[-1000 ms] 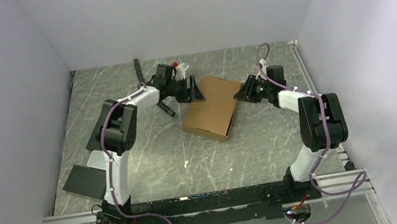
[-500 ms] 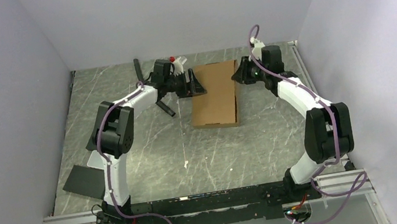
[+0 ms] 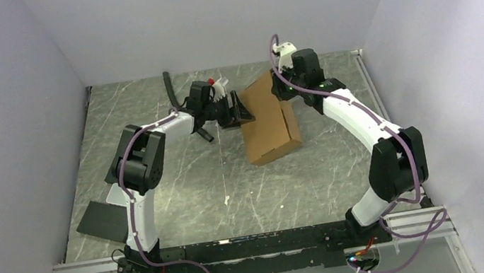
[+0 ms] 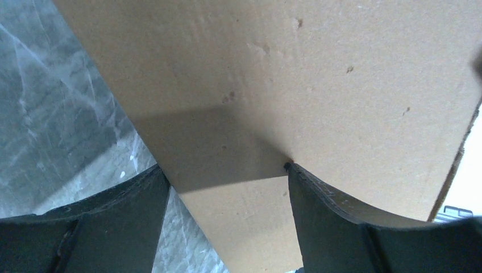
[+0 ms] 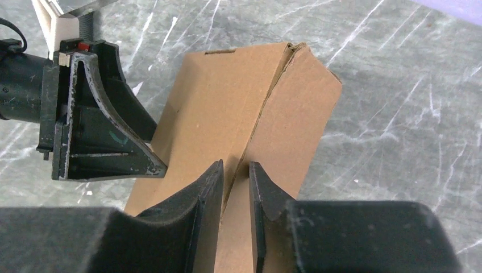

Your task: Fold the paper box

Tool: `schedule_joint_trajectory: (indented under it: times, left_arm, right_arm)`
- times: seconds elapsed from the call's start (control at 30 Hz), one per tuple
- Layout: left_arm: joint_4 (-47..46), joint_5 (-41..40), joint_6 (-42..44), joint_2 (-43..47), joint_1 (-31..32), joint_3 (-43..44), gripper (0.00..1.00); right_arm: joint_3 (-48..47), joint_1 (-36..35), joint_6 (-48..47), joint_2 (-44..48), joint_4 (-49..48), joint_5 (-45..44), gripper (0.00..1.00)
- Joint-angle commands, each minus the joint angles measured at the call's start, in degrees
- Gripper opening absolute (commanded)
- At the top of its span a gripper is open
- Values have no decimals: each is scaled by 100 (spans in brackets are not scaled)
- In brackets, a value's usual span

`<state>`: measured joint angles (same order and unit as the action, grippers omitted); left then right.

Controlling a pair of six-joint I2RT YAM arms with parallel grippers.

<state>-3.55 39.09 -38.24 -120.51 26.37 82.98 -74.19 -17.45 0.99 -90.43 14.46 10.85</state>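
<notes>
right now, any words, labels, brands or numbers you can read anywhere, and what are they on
No readable text in any view.
paper box: plain brown cardboard, no print or label on the faces shown.
left gripper and right gripper: black, with no legible markings.

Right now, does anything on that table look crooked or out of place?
Yes: the paper box sits askew, its far end seemingly raised where the right hand pinches a panel. The left hand stands open against its side. Nothing looks torn or spilled.
</notes>
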Motion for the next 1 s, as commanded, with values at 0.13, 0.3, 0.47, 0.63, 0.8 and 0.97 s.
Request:
schedule_joint_trajectory:
  times: [0.13,0.3,0.47,0.63,0.8,0.97]
  left_arm:
    - [-1075,269,-386,224,272,-180,77]
    - [-1034,229,-424,185,249,-335,78]
    - [-1267,215,-679,164,136,-627,78]
    - [-1453,232,-861,163,27,-872,78]
    - [-1447,179,-920,280,-103,-1113,78]
    - [-1489,111,-1088,439,-312,-1519,77]
  right_arm:
    - [-455,-816,-179,-466,734,16,26]
    - [-648,-1053,-174,-786,926,-90,27]
    - [-755,-1448,-277,-909,1029,-322,27]
    - [-783,-1922,-459,-968,1075,-629,28]
    - [-864,-2235,-703,-1085,1241,-679,28]
    - [-639,-2679,-969,-1000,1282,-752,29]
